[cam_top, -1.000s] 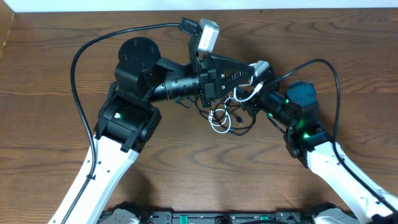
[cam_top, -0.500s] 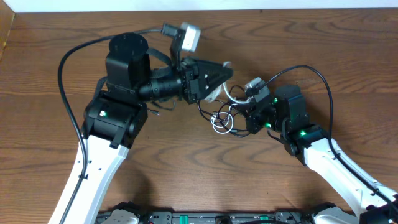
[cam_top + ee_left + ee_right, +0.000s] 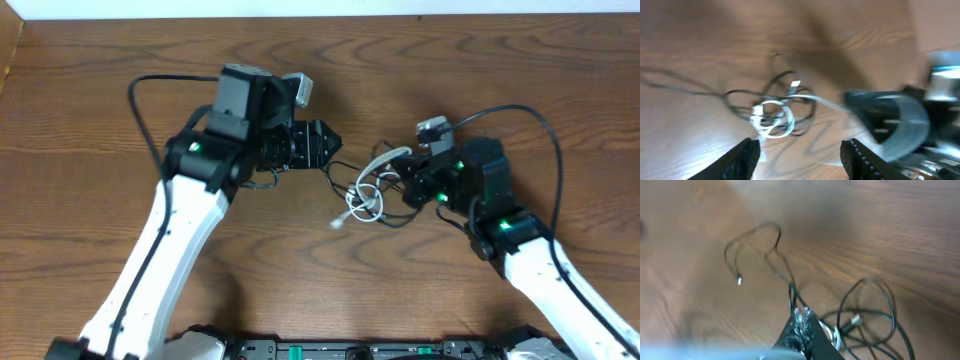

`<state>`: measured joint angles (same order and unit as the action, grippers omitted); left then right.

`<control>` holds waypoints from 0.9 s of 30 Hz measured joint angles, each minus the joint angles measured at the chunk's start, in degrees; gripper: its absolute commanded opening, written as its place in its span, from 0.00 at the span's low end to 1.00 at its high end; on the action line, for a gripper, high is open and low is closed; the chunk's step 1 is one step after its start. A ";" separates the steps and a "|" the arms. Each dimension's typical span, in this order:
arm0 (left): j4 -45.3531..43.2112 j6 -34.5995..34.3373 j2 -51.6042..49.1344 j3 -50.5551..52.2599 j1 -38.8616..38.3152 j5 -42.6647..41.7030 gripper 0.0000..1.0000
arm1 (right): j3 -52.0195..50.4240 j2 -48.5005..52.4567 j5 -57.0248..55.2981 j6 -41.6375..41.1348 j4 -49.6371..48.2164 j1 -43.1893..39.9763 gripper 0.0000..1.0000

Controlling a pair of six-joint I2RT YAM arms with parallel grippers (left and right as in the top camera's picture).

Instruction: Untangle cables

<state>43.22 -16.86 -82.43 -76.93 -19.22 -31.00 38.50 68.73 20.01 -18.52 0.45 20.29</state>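
Right gripper [image 3: 800, 317]: drawn shut to a single point, nipping the cables [image 3: 365, 195] at the edge of the knot; not clear which cord sits in the pinch.
Right gripper, overhead [image 3: 400, 182]: at 3 o'clock of the knot, pointing toward 9 o'clock.
Black cable [image 3: 767, 225]: leaves the closed tip toward 11 o'clock in the right wrist view; arches over and drops to a small plug end; more black loops at 3 o'clock of the tip.
White cable [image 3: 378, 165]: stretched from the knot toward 1 o'clock, up to the right gripper; coiled into a small ring in the middle of the knot; loose end lying at 7 o'clock of the knot.
Left gripper [image 3: 801, 145]: spread wide, nothing between; both fingers [image 3: 747, 155] low in its own view, with the knot at 12 o'clock of them and apart from them.
Left gripper, overhead [image 3: 330, 148]: at 10 o'clock of the knot, near it, aimed toward 3 o'clock.
White cable, left wrist view [image 3: 772, 117]: bright ring amid dark loops; rather blurred.
Cables, place: lying between the two grippers, still knotted together.
Table [image 3: 500, 60]: brown wood grain, carrying the cords.
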 measured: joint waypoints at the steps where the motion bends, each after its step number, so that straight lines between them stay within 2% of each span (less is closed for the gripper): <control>1: 0.24 0.04 -1.09 0.00 0.00 0.37 0.57 | 0.00 -0.92 -1.53 -2.36 0.96 -0.55 0.01; 7: 0.37 0.22 -7.28 0.00 0.00 1.36 0.57 | 0.00 -2.97 -7.91 -11.43 5.11 -3.52 0.01; 11: 0.35 0.44 -11.23 0.00 0.00 0.17 0.70 | 0.00 -2.97 -7.87 -13.40 7.56 -3.58 0.01; 14: 0.31 0.44 -14.60 0.00 0.00 -1.99 0.75 | 0.00 -2.97 -7.82 -14.19 9.03 -3.58 0.01; 22: -1.81 0.42 -23.15 0.00 -1.25 -3.74 0.75 | 0.00 -2.97 -7.82 -14.62 9.38 -3.58 0.01; 27: -3.15 0.42 -26.38 0.00 -4.28 -0.15 0.75 | 0.00 -2.97 -7.82 -14.84 9.68 -3.58 0.01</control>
<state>40.07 -16.45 -108.81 -76.93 -23.51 -31.16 38.50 65.76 12.19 -33.36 10.13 16.71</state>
